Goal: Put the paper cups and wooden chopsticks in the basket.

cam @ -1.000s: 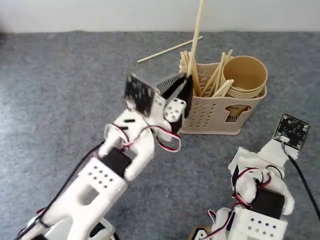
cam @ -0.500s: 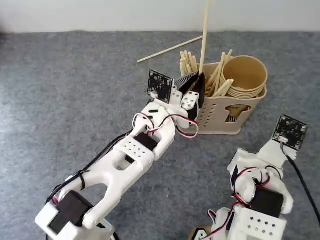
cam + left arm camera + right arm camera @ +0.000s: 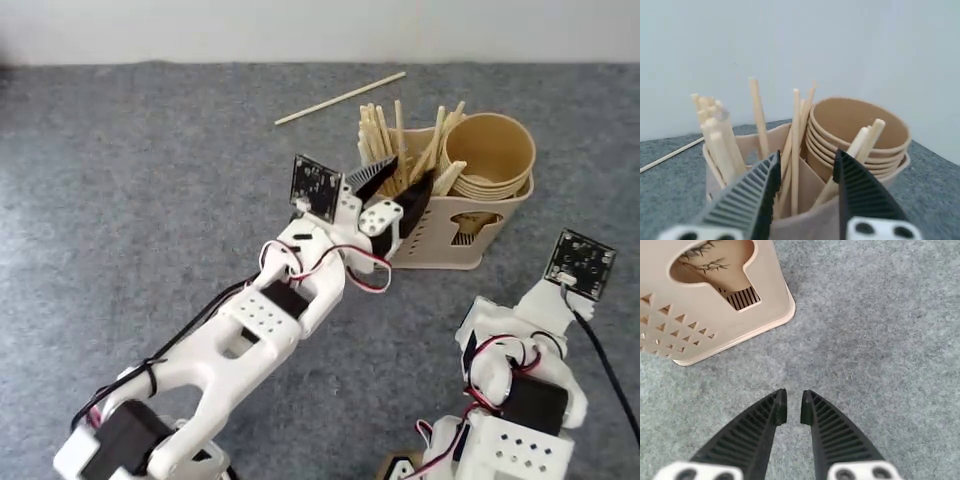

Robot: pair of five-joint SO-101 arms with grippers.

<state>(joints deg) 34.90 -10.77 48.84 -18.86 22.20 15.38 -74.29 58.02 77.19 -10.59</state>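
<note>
The left gripper (image 3: 806, 156) hangs spread and empty at the basket (image 3: 440, 245) rim. The chopsticks (image 3: 760, 120) stand just beyond its tips, with the paper cups (image 3: 860, 125) past them. The right gripper (image 3: 794, 407) sits nearly closed and empty.

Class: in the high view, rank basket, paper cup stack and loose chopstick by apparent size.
1. basket
2. paper cup stack
3. loose chopstick: longer than the cups are wide, but far thinner.

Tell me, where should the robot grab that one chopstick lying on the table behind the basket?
Probably near the middle of the loose chopstick, coming straight down from above with the jaws across it. It lies flat and slanted on the grey mat, thin, with bare space on both long sides.
</note>
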